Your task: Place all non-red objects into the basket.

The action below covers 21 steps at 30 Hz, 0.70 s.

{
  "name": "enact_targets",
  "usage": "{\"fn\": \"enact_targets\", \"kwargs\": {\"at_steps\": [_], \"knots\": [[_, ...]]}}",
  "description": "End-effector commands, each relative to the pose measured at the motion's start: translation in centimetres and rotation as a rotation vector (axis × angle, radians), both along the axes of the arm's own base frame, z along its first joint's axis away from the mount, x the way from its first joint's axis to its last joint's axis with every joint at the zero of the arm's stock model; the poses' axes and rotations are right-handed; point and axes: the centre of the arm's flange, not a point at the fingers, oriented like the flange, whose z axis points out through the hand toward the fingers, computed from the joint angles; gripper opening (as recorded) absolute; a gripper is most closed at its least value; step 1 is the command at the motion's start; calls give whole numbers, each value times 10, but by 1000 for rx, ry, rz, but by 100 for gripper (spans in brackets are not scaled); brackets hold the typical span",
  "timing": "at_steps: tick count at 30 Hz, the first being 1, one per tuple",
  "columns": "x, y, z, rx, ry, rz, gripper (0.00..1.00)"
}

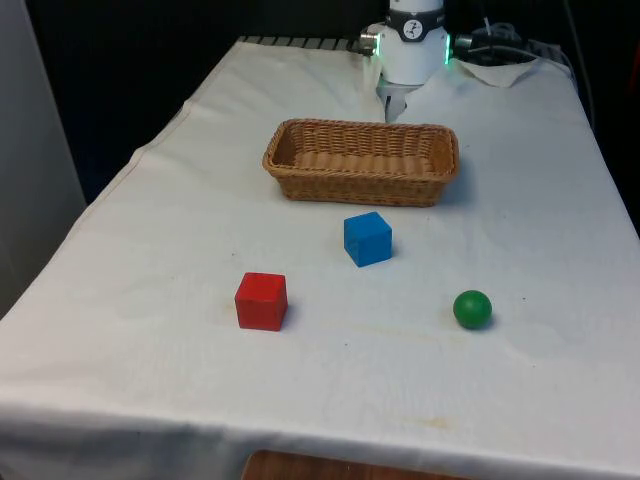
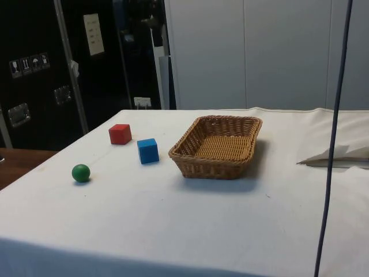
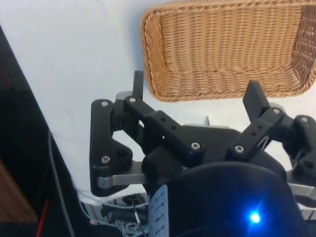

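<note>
A wicker basket (image 1: 362,161) (image 2: 217,145) (image 3: 222,47) stands past the middle of the table, with nothing in it. Nearer the front lie a blue cube (image 1: 367,238) (image 2: 147,150), a red cube (image 1: 261,300) (image 2: 120,134) and a green ball (image 1: 472,309) (image 2: 81,172), each apart from the others. My gripper (image 1: 393,104) (image 3: 196,91) hangs above the cloth just behind the basket's far rim. It is open and holds nothing; the black fingers (image 3: 138,85) stand wide apart.
The white cloth (image 1: 150,260) covers the whole table. A crumpled fold of cloth (image 2: 337,156) lies at the robot's end. A dark cable (image 2: 331,144) hangs down in the side view. Bare cloth surrounds the three small objects.
</note>
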Motion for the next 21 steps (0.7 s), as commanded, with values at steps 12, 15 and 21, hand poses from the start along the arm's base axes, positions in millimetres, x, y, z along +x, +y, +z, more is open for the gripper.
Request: {"fn": "enact_targets", "kwargs": {"at_steps": [12, 15, 21], "knots": [[12, 5, -26, -29, -40, -60, 100], [17, 7, -35, -37, -49, -78, 100], [22, 8, -46, -46, -58, -103, 100]]}}
